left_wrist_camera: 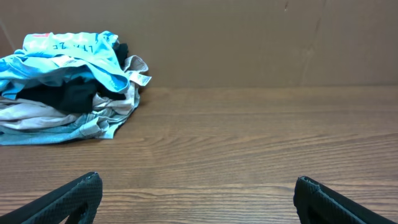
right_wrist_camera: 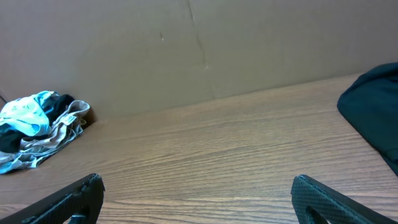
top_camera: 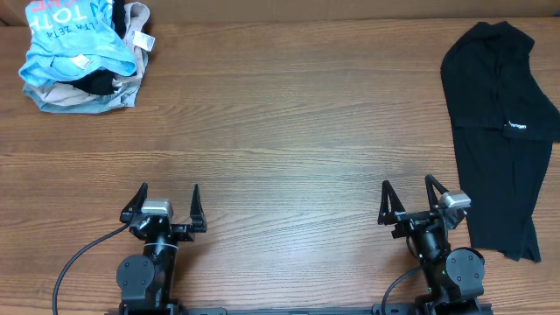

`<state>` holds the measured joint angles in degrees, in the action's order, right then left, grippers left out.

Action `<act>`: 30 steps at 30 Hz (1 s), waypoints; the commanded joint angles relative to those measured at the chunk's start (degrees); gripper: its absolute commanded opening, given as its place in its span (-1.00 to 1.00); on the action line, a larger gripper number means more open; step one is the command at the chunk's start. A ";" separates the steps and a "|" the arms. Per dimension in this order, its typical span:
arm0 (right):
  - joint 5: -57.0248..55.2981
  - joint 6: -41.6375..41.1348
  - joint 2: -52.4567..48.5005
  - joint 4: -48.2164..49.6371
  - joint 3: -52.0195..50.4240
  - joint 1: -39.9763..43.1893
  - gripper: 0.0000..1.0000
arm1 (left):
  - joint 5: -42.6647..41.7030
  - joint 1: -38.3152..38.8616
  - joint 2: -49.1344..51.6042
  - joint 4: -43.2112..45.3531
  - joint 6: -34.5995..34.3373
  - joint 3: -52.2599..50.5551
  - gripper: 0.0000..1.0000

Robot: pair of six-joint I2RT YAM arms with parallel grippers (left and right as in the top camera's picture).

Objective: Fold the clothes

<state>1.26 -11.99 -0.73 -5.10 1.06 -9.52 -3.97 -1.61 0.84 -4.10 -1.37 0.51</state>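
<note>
- Left gripper [top_camera: 168,191] and right gripper [top_camera: 407,185] are sitting at the near edge of the table [top_camera: 289,131], fingers spread apart, holding nothing;
- black T-shirt [top_camera: 494,131] is lying rumpled along the right side, untouched, just beside the right gripper;
- folding is seemingly not starting yet; the next move is calling for gripping a shirt edge and dragging it centreward to flatten.

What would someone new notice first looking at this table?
The black T-shirt lies spread loosely along the right edge of the table, its small white logo showing. At the far left corner sits a crumpled pile topped by a light-blue garment with white lettering. The left gripper and right gripper sit at the near edge, jaws open and empty.
</note>
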 commanded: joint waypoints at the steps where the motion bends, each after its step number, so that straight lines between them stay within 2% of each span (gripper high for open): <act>1: -0.13 -0.24 0.57 0.44 -0.61 -0.28 1.00 | 0.55 -0.39 -0.57 -0.04 -0.33 -0.24 0.99; 30: -0.11 -0.22 0.57 0.42 -0.59 -0.28 1.00 | 0.13 -0.31 -0.57 0.02 -0.35 -0.24 1.00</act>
<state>1.26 -11.99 -0.73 -4.82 1.06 -9.52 -4.01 -1.61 0.84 -4.08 -1.37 0.51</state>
